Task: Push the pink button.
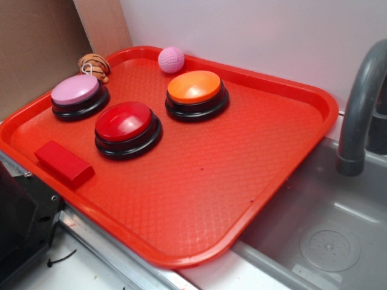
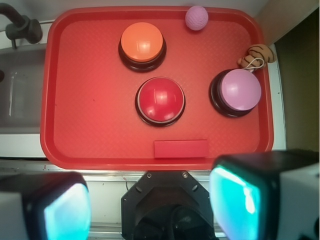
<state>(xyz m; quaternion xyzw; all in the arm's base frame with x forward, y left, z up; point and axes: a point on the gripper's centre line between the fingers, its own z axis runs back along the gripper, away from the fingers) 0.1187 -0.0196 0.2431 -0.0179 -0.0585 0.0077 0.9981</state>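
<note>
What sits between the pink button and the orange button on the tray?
Nothing sits on that line: bare tray separates the pink button and orange button in the exterior view. The red button lies off it, toward the camera.

The gripper [image 2: 150, 200] shows only in the wrist view, as two blurred fingers [image 2: 247, 197] cut off by the lower edge, so the tips cannot be seen. Directly beneath it, a black mount [image 2: 165, 202] runs off the same edge. Ahead and to its right, the striped toy [image 2: 257, 55] is partly covered by the pink button [image 2: 240, 90]; its shape is unclear. Far ahead on its left, the grey faucet [image 2: 20, 25] is clipped by the frame corner. The exterior view shows no gripper.
</note>
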